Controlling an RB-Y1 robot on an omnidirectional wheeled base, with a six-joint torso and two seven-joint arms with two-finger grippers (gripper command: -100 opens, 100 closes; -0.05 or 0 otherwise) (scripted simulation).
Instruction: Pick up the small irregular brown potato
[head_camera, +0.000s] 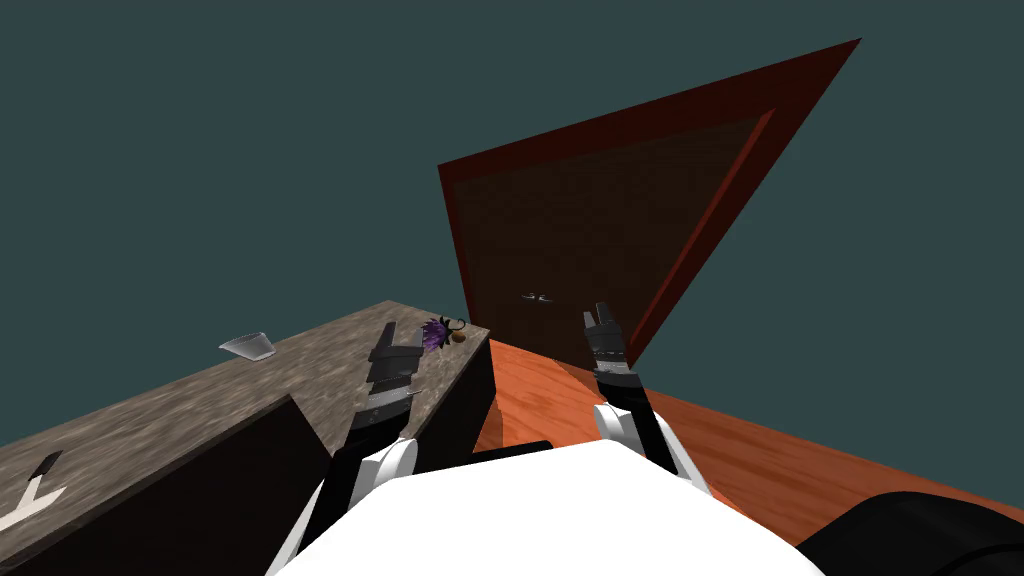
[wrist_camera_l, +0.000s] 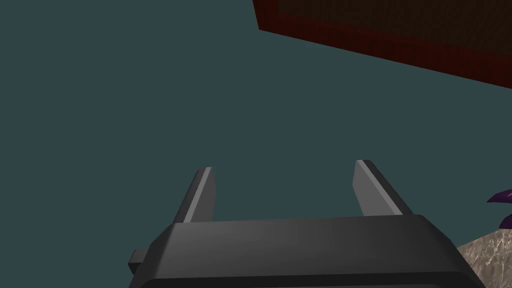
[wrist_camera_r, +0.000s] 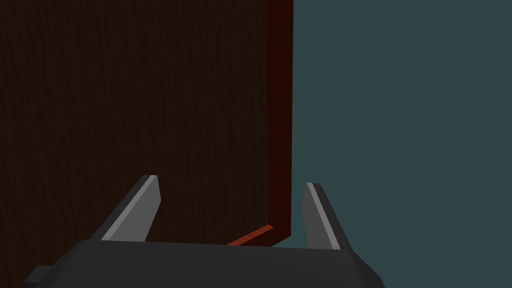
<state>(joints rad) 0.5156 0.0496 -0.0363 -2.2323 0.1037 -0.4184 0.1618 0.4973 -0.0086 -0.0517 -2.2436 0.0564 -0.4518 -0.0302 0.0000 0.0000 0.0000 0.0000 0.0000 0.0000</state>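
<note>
While the left jaws hang spread over the mottled bench (head_camera: 200, 405), a purple thing (head_camera: 434, 334) lies just beyond them at its far corner, the small brown potato (head_camera: 459, 338) just beside it; farther right, the right jaws stand spread, facing a dark door (head_camera: 600, 230).

Mottled stone-look counter (head_camera: 200, 400), dark wood-grain door (head_camera: 600, 220), glossy orange wood floor (head_camera: 560, 390) — all smooth.

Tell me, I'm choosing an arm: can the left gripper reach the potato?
Probably yes. The left gripper is open over the counter and the potato lies close ahead at the counter's corner; a purple thing next to it, on the gripper's side, may crowd the approach.
</note>
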